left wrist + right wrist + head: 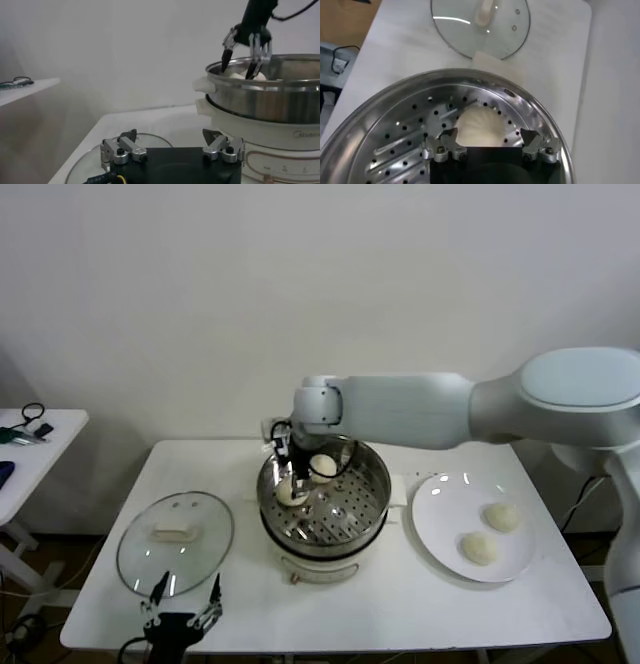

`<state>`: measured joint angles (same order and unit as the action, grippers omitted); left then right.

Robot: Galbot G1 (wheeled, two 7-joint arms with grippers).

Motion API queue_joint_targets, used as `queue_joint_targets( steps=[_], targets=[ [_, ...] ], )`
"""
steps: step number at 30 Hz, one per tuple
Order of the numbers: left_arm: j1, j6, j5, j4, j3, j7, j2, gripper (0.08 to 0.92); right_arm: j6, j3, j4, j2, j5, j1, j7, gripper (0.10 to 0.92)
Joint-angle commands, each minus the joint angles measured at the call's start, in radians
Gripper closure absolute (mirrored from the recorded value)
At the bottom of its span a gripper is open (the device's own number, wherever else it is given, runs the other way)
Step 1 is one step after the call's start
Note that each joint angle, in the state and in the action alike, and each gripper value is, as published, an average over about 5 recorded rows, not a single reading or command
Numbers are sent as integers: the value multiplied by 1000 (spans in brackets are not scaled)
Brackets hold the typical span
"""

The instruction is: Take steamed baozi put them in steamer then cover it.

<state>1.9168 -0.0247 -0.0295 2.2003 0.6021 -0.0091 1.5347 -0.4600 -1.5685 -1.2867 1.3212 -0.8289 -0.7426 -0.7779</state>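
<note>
The steamer (372, 506) stands mid-table and holds two baozi: one (323, 466) at the back and one (291, 493) near the left wall. My right gripper (290, 476) hangs open just above the left one. In the right wrist view, that baozi (479, 127) lies on the perforated bottom between the spread fingers of the right gripper (489, 134), and they do not grip it. Two more baozi (502, 517) (478, 548) lie on the white plate (440, 514). The glass cover (175, 542) lies flat left of the steamer. My left gripper (182, 602) is open and empty at the front edge.
A small white side table (40, 434) with dark items stands at the far left. The wall runs close behind the table. The left wrist view shows the steamer's side (265, 100), the right gripper (245, 55) above it and the cover's rim (82, 162).
</note>
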Motion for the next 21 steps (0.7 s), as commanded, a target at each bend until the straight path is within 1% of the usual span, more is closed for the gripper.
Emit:
queue_joint_targets(
  steps=[1,3,6,10,14,18,21],
  targets=[
    [1,-1,0,1,-1,1,-1,177,132,-99,-243,-415,-52,-227,-148,202],
    [0,-1,0,2,-1,1,-1,177,140,-160,-305,-538,-19,-252,-159,202],
    [-2,-2,1,2,-2,2,-2,177,144,-258,-364,-706,92,-274,-178,203],
    [-3,-1,1,0,-3,2,-3,177,166,-352,-377,-857,259,-253,-186,203],
    [-4,2,-1,-6,-7,2,-4,177,179,-311,-361,-938,380,-135,-182,203],
    [-3,2,-2,-2,-9,2,-3,177,179,-137,-321,-974,494,78,-168,203],
    [0,2,-4,1,-9,2,-1,177,177,3,-275,-970,556,228,-161,203]
  ],
)
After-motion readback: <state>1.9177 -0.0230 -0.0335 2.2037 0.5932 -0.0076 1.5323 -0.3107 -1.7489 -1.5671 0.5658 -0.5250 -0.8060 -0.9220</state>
